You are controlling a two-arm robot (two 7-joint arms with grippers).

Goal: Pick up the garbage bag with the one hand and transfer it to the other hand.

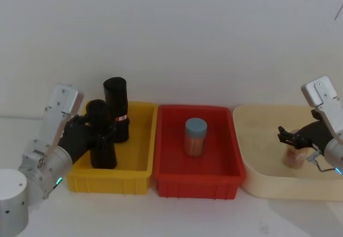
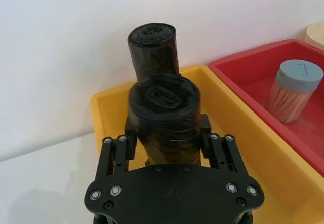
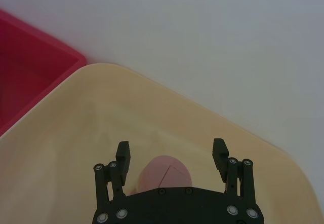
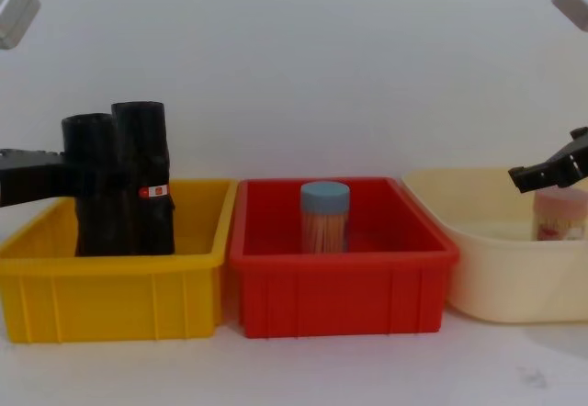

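While upright in yellow bin (image 1: 107, 182), garbage bag (image 1: 98, 117) is pinched by left end effector (image 2: 167, 127). Far right of bin, right end effector (image 3: 171, 149) spread.

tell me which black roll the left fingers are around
The garbage bag, plain and nearer the left gripper; the roll behind it bears a red-and-white sticker.

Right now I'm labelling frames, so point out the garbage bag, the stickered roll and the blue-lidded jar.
garbage bag (image 1: 97, 113), head view, upper side.
stickered roll (image 1: 114, 95), head view, upper side.
blue-lidded jar (image 1: 195, 125), head view, lid.
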